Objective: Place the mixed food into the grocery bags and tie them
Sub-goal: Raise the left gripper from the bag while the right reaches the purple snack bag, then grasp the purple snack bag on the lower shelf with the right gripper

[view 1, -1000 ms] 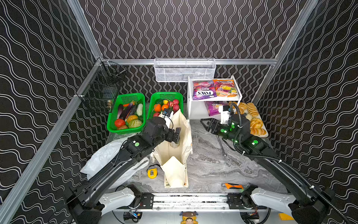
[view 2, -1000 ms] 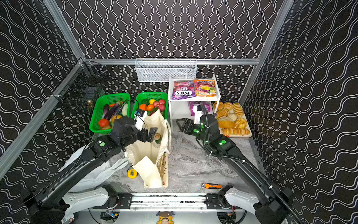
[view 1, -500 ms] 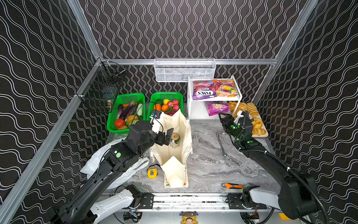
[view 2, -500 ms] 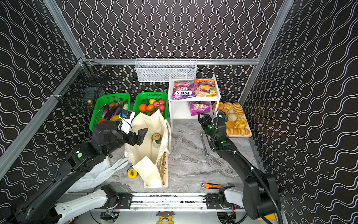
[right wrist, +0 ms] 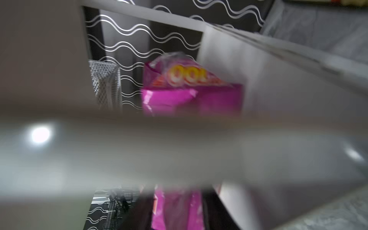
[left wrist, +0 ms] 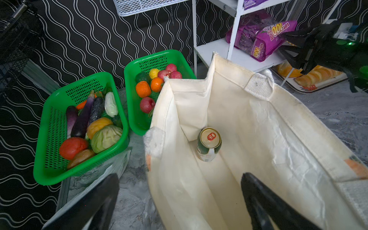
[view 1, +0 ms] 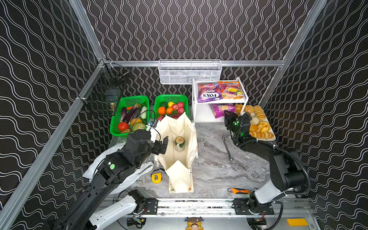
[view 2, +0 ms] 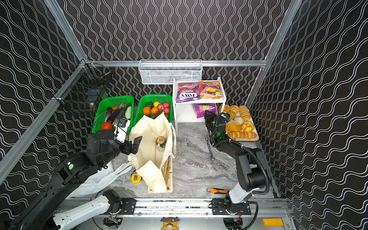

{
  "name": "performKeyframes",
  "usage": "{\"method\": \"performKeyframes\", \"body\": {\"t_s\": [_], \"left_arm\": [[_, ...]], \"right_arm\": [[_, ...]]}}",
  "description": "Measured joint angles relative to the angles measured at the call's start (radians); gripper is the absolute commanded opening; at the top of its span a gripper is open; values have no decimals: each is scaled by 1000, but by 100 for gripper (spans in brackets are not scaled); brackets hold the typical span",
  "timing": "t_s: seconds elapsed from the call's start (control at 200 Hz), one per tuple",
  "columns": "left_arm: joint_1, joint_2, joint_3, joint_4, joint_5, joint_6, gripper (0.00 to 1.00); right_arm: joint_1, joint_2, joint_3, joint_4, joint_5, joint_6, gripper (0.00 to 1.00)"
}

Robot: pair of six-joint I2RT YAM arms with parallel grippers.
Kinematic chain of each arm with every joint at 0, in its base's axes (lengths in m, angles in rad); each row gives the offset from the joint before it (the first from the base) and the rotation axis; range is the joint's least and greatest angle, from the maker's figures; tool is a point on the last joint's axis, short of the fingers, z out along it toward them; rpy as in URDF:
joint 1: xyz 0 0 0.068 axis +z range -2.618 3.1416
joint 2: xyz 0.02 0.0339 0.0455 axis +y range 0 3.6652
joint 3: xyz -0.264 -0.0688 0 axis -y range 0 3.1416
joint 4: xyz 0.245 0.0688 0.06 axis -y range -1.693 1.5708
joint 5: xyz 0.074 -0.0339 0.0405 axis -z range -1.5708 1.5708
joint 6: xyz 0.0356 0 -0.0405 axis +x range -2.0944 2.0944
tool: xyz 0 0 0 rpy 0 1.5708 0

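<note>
The cream cloth tote (view 1: 171, 127) (view 2: 149, 129) (left wrist: 258, 129) stands open mid-table with a green can (view 1: 179, 142) (view 2: 161, 141) (left wrist: 209, 143) upright inside. My left gripper (view 1: 162, 144) (view 2: 135, 144) (left wrist: 179, 199) is open and empty, its jaws straddling the tote's left rim. The white plastic bag (view 1: 139, 169) (view 2: 103, 177) lies flat under the left arm. My right gripper (view 1: 229, 116) (view 2: 209, 115) (right wrist: 177, 207) reaches into the white rack's lower shelf, shut on the pink-purple snack packet (view 1: 221, 109) (view 2: 203, 109) (left wrist: 258, 37) (right wrist: 191, 93). The FOX'S packet (view 1: 209, 92) (view 2: 187, 92) lies on the top shelf.
Two green baskets (view 1: 171, 97) (view 1: 131, 98) of toy fruit and vegetables stand behind the tote. A bread tray (view 1: 272, 137) sits at right. A metal tool (view 1: 227, 146), yellow tape measure (view 1: 156, 177) and orange knife (view 1: 239, 191) lie on the table.
The right arm swung from just in front of the rack to the lower shelf and its jaws narrowed onto the pink-purple packet. The left arm drew back from over the tote to its left rim.
</note>
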Motion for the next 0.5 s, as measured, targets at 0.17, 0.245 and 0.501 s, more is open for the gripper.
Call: {"method": "performKeyframes", "body": {"t_s": [0.17,0.245,0.501], "left_arm": [[0,-12,0,-13,-25,3,99],[0,-19,0,-13,-31,3,99],[0,-5,-4,-10,-40,3,99]], "right_arm": [[11,-10,-9,-1,-20,32,0],[24,-33,-32,-2,-36,31,0],[119,-125,-151,22,-76,71,0]]}}
